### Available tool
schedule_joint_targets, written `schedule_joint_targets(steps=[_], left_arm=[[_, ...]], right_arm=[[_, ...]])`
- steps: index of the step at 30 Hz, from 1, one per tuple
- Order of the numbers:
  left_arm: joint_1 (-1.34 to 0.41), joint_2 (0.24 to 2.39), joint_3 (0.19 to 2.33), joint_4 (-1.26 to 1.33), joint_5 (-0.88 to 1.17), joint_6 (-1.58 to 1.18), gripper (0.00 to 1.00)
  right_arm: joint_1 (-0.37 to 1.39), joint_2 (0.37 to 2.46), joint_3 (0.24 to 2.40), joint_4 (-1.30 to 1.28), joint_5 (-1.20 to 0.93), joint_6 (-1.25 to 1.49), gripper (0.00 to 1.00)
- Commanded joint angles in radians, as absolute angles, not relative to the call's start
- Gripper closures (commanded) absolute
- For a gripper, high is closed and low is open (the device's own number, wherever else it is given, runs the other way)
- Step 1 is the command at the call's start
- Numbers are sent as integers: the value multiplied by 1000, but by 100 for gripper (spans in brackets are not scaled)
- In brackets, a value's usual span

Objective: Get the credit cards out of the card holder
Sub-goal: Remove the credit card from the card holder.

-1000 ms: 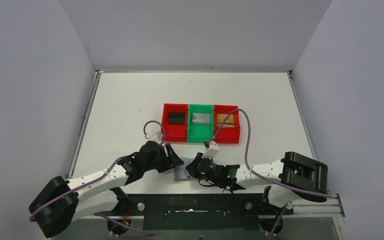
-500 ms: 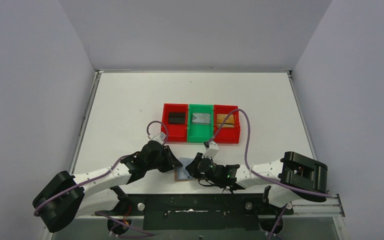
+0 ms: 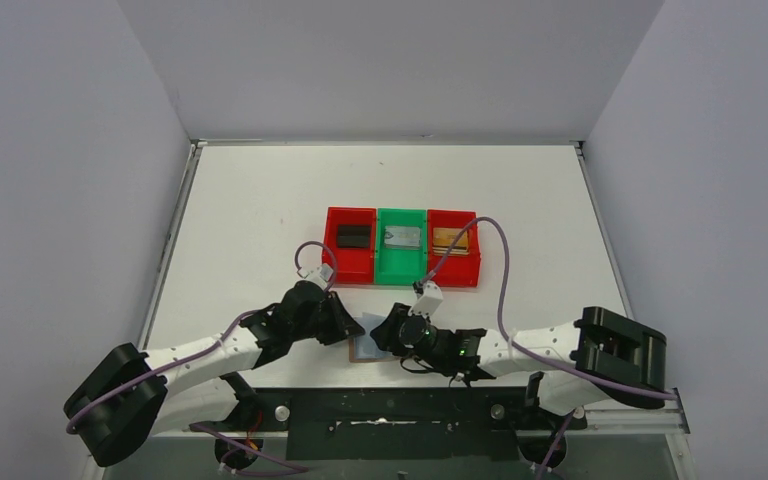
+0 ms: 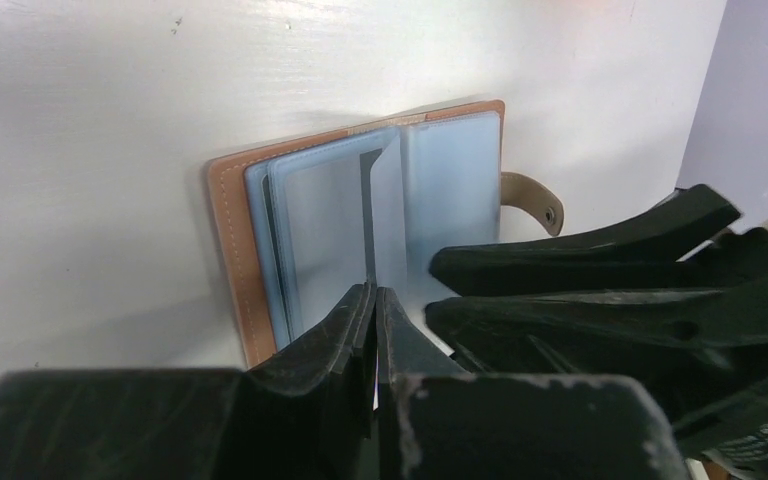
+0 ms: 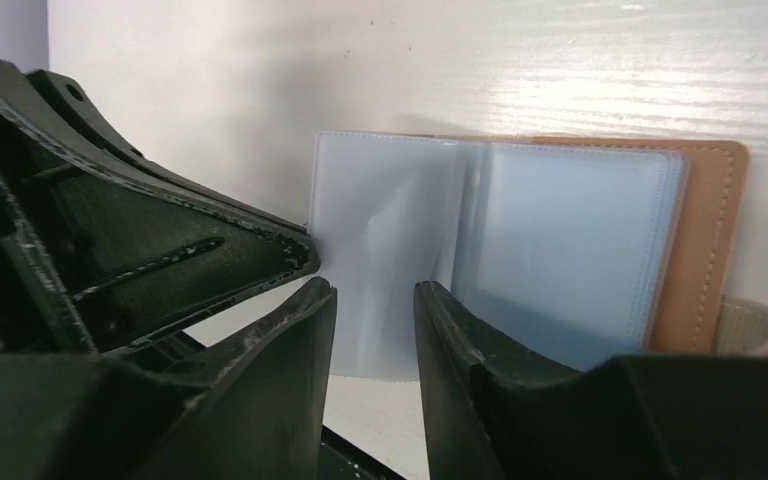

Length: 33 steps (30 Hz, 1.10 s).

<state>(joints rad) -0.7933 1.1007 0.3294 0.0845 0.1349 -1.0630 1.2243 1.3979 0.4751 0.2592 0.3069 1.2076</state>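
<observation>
White table [image 3: 260,200]: card holder [image 3: 363,350], three bins [image 3: 401,276].

Light bright, even | glare — sheen on table [image 5: 610,90] | soft shadow beside card holder [image 4: 228,240] | foregrounds blurred

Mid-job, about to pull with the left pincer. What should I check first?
1. Grip: left pincer shut on standing sheet: ok.
2. That sheet is a card, not a sleeve: cannot tell.
3. Hold-down: right pincer clamping card holder: not ok, jaws apart.
4. The card holder lies open: ok.
5. Free drop spot: not ok, all three bins hold a card.
</observation>
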Motion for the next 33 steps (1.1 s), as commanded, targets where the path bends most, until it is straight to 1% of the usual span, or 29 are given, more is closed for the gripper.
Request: schedule_joint_targets(steps=[1,2,6,7,10,14,19,22,24,28,33], left_arm=[[-797,1072,375,58,114,-1016,97],[-797,1070,389,43,105,-1009,97],[-801,1076,440,22,106,-978,97],[-801,1084,454,22,114,-970,95],[-817,1135,502,34,138,-955,81],[-863,1232,548,92,169,-946,68],[-930,1389,586,164,204,-958,63],[-970,1438,596,212,209,-971,60],[-984,1436,597,221,198,-977,57],[-986,1365,585,196,152,-968,47],[-974,1221,558,67,22,-955,44]], right_arm=[[1224,1287,472,193,421,1232,61],[1224,1272,468,173,437,1246,59],[1240,1219,455,68,509,1309,58],[1243,1209,455,34,528,1335,58],[1251,1176,446,-35,570,1375,57],[1271,1117,436,-110,639,1440,57],[1292,1046,413,-175,691,1495,56],[1305,1011,402,-204,716,1527,56],[1312,995,398,-216,730,1536,55],[1318,984,402,-209,735,1523,54],[1319,993,420,-116,709,1413,54]])
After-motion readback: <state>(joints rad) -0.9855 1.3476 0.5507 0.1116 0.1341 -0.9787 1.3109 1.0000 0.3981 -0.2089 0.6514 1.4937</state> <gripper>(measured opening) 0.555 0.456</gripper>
